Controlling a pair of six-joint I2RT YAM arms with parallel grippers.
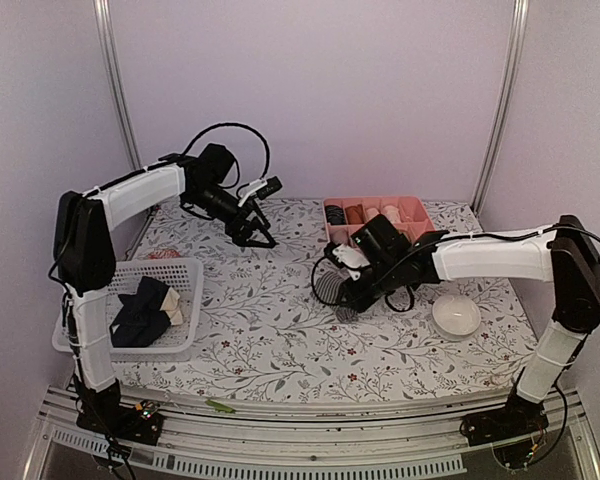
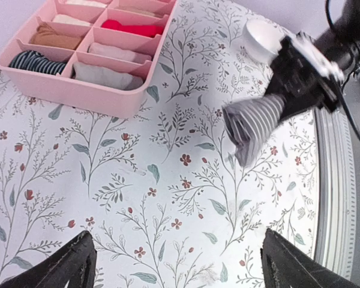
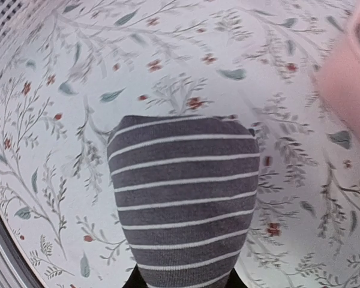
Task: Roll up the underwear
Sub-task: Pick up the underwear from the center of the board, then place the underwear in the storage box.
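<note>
while the left fingers point(image 2: 69, 267) stand fully released, spread wide above the floral counter point(image 1: 270, 340) at its rear left, the right fingers point(image 2: 297, 90) are clenched on one end of the grey-and-white striped underwear point(image 3: 186, 192). that garment is bunched into a narrow bundle that fans out from the grasp. it sits near the counter's middle, just in front of the pink divided tray point(image 2: 78, 90); whether its free end touches the counter cannot be told. the tray's compartments hold rolled garments, among them a dark striped roll point(image 2: 30, 60), a tan roll point(image 2: 54, 37), a red roll point(image 2: 132, 27) and pale grey ones. at the left edge of the counter sits a white mesh basket point(image 1: 185, 268), which contains black underwear point(image 1: 140, 315) with a cream piece point(image 1: 172, 308) beside it. a small white bowl point(image 1: 456, 315) rests on the counter at the right, near the right arm and well apart from the held garment. the two sets of fingers are well apart.
</note>
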